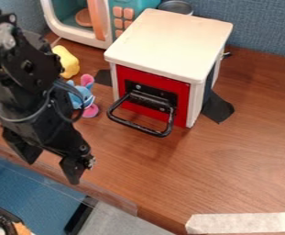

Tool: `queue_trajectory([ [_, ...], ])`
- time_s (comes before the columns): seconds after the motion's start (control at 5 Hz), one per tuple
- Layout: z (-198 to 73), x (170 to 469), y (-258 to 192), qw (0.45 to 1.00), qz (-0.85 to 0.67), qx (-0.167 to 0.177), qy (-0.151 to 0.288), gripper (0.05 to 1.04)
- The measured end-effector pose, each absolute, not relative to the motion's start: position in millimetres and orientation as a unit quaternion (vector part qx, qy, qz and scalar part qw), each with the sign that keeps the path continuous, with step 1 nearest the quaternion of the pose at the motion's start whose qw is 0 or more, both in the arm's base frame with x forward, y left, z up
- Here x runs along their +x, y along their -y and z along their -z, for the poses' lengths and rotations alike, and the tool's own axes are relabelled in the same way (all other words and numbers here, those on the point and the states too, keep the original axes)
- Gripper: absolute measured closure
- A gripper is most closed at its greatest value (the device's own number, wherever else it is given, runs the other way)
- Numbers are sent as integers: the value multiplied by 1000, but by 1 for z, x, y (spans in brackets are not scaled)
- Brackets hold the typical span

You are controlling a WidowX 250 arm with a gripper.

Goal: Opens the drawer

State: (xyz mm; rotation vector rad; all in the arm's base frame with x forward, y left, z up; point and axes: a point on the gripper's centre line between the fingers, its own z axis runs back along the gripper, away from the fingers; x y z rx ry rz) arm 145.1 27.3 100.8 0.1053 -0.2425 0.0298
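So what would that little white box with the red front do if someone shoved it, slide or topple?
The white box looks stiff, with straight edges. Its broad, blocky shape suggests it would resist toppling. The black patches at its base look like tape, so it may hardly slide either.

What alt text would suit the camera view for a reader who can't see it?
A white cabinet with a seemingly shut red drawer and black loop handle stands on a wooden table; at left hangs a black robot arm, jaws open, clear of the handle. Near the arm are a blue-and-pink toy and a yellow one.
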Motion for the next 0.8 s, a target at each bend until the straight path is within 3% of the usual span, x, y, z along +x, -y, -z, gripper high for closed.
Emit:
queue_trajectory([
  [0.4,-92,143,-26,993,-56,44,98,84],
  [0.8,-87,165,-26,984,-152,36,83,83],
])
